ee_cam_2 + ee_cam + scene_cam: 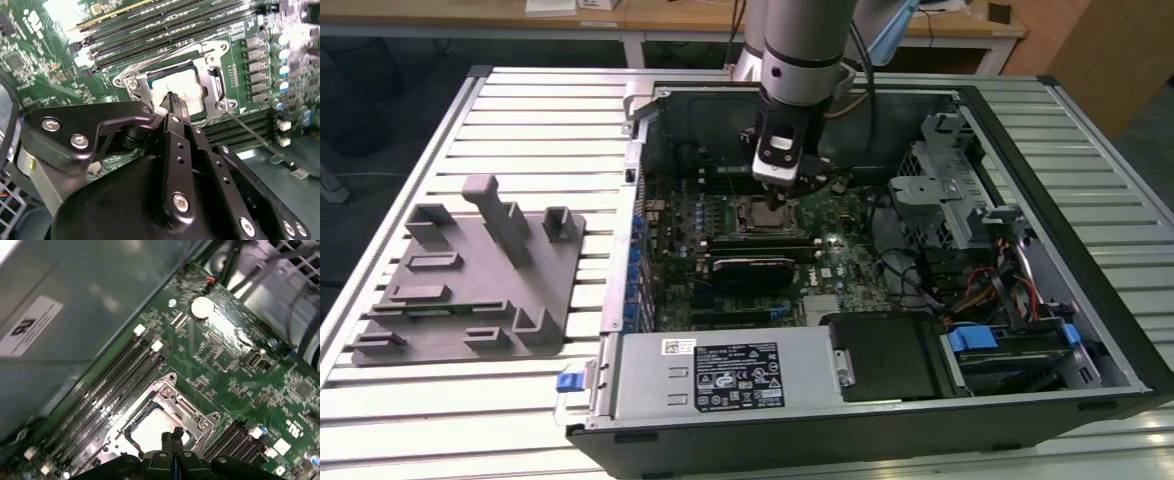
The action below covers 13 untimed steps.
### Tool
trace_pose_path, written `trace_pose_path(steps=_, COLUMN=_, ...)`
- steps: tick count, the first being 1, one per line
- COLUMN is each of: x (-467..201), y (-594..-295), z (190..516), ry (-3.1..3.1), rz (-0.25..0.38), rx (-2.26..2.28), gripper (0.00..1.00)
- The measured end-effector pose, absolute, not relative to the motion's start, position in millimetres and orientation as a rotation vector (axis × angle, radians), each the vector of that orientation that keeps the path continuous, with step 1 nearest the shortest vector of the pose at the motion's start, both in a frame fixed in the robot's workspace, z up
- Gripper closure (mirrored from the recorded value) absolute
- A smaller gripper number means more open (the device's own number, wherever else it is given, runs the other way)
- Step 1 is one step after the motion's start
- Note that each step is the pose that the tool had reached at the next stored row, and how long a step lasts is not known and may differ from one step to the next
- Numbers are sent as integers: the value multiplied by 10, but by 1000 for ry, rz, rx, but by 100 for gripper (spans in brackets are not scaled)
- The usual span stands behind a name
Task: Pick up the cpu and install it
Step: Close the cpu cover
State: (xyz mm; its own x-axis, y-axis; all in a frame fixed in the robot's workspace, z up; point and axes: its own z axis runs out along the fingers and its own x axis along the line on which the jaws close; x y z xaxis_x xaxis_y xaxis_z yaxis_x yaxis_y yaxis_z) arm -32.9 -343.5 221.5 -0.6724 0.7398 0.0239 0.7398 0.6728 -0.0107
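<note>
claw point(172, 435): fingers were pressed together, holding nothing | cpu point(170, 85): lay flat in motherboard socket point(134, 84), directly beneath claw tips

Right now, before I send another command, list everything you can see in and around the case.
cpu: one, pale silvery, lying in the socket frame
socket frame: one, silver metal, around the cpu
memory slots: several, black, in rows on both sides of the socket frame
motherboard: one, green, inside the case
computer case: one, black, open, on the table
power supply: one, silvery, labelled, at the case's near edge in the exterior view
fixture tray: one, grey, exterior view's left of the case
table: one, silvery, slatted
arm: one, silver-grey, reaching into the case
gripper: one, black, shut, tips just above the cpu
</note>
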Motion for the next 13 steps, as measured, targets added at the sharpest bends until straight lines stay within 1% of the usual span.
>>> trace_pose_path(steps=13, x=-329, y=-3436, z=2201, ry=-2978, rz=5, rx=-915, gripper=89)
